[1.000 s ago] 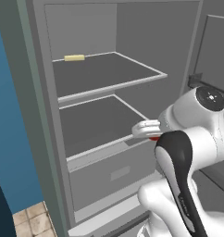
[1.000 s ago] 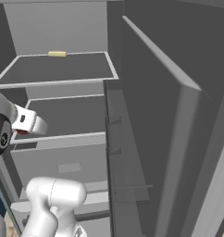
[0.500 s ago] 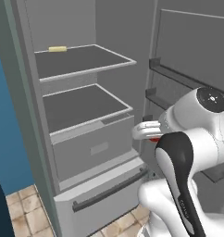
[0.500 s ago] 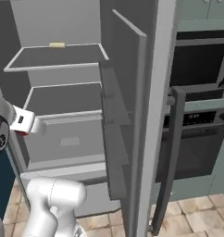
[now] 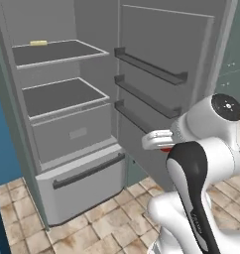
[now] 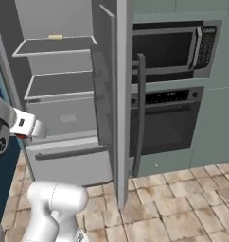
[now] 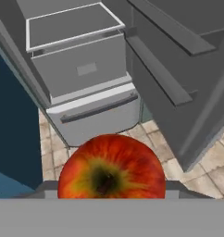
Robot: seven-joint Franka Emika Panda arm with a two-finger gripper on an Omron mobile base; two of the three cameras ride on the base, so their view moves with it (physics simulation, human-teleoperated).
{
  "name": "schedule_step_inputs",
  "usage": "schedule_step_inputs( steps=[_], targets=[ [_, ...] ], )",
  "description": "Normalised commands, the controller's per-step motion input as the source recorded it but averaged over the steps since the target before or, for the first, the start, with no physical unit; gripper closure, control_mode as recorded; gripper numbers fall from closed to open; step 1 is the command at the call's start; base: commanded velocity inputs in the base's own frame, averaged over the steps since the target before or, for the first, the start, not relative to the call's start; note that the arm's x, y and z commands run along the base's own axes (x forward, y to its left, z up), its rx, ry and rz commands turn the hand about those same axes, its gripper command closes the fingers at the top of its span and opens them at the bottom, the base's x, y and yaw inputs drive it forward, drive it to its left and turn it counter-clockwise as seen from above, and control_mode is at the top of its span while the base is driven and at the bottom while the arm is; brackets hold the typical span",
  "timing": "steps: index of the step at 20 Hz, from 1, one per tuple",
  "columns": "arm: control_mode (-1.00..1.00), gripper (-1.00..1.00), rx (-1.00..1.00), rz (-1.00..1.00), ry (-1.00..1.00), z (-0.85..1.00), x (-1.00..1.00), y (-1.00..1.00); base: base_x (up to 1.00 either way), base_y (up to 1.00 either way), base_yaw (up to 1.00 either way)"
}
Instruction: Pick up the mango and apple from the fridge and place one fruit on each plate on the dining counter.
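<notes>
Clearly the apple (image 7: 111,165) sat right at the camera in the hand view, red with a yellow-green patch round its stem pit, and a sliver of red showed under the white hand in the left base view. The pincer (image 5: 161,147) looked closed on it, though the fingertips themselves were hidden behind the fruit. It hung in the air beside the fridge (image 5: 67,99), clear of the shelves and level with the lower rails of the open door (image 5: 161,64). A pale yellow stick (image 5: 38,43) lay on the top shelf; no mango was visible.

My guess is that the risk lay in the carry. A smooth round fruit can roll out of two narrow fingers if the base swings sharply. The door stood close beside the arm, so a wide turn could clip it.
</notes>
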Motion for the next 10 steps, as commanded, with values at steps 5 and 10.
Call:
schedule_step_inputs(
  steps=[5,10],
  targets=[
    [1.00,1.00,0.00,0.00,0.00,0.00,0.00,0.00,-1.00,-0.02,-0.09],
    [1.00,1.00,0.00,0.00,0.00,0.00,0.00,0.00,-0.89,-0.16,-0.47]
  ],
)
